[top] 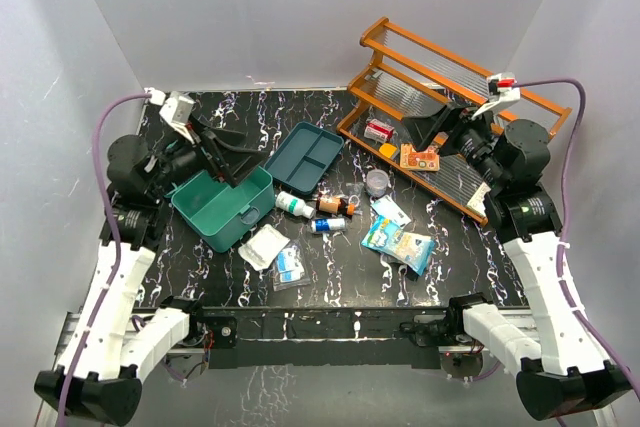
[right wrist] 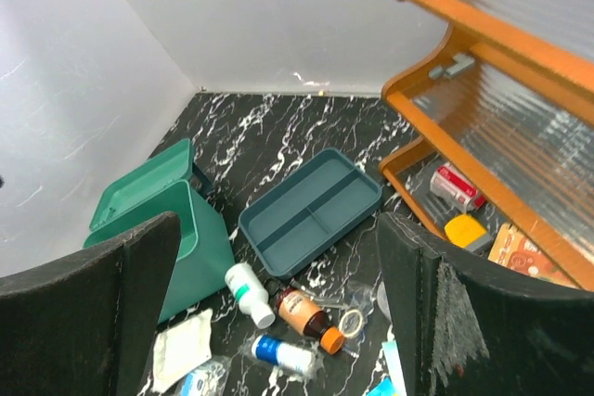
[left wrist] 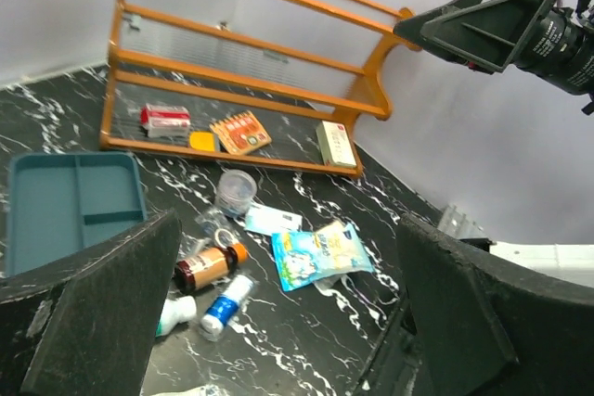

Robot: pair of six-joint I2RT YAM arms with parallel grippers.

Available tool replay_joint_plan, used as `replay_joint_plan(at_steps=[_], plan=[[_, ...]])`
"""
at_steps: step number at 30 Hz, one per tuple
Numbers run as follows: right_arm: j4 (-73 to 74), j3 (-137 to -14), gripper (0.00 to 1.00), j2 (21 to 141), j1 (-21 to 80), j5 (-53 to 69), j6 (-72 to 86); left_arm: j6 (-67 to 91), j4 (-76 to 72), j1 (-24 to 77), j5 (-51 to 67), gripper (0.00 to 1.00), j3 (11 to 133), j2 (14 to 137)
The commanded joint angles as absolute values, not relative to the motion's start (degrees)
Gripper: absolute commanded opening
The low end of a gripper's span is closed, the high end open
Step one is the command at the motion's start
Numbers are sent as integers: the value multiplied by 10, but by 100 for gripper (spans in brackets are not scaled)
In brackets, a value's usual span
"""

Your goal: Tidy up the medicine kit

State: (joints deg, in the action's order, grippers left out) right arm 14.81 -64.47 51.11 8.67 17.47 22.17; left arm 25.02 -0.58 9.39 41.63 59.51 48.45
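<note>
Probably light and rigid, the medicine kit (top: pixel 222 209) suits a wall-rim pinch; left gripper (top: pixel 245 165) and right gripper (top: pixel 415 137) gape empty.

Medicine kit (top: pixel 222 209): found in two separate parts on the black marbled bench (top: pixel 470 247).

Box (right wrist: pixel 190 252): teal-green plastic, rectangular with rounded corners, standing left of centre and turned at an angle to the bench edges. The lid (right wrist: pixel 139 194) is swung open on the side away from the insert tray. A small pale fitting shows on one outer wall.

Insert tray (top: pixel 310 157): a darker blue-teal, out of the box, lying flat with its open side up, also set diagonally. It sits just beside the box, further back and to the right, with a narrow gap between them. It has three compartments, one long and two shorter, all with bare floors.
</note>
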Motion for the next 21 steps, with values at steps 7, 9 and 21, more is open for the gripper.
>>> replay_joint_plan(at_steps=[7,9,21], plan=[[108,-593,79,535,90,230,254,160,2,198,401,89,579,577],[110,-584,78,541,90,238,261,109,40,237,362,86,586,604],[83,-532,71,537,91,253,298,-244,197,354,230,74,616,810]])
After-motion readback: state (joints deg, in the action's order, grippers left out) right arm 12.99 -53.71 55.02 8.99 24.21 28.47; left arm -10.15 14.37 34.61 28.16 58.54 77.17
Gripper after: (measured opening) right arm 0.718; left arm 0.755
